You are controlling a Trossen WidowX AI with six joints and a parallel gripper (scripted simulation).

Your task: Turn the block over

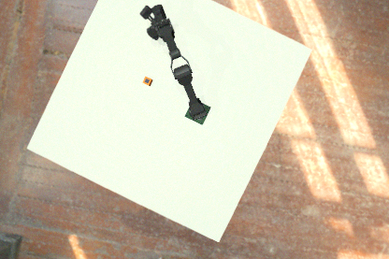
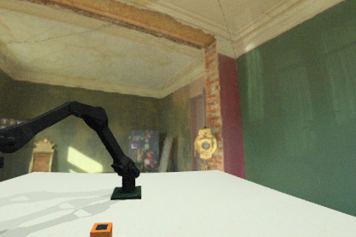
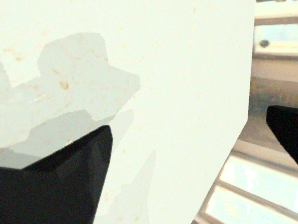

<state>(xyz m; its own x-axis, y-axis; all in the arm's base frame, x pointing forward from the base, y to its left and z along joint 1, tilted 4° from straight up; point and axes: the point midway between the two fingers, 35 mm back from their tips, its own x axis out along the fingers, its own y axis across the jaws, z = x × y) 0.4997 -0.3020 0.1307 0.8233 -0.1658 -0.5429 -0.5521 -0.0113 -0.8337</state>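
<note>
The white desk (image 1: 140, 164) sits on a reddish plank floor (image 1: 337, 178). The black arm (image 1: 184, 77) stretches from its green base plate (image 1: 189, 115) toward the desk's far edge. Its hand (image 1: 151, 12) is open with the fingers spread wide, nothing between them. The small orange block (image 1: 148, 80) rests on the desk, dark marked side up, well apart from the hand.

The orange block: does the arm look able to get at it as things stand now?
Probably yes. The orange block lies alone on the white table, nothing stands between it and the arm, and the pincer is open and holds nothing.
</note>
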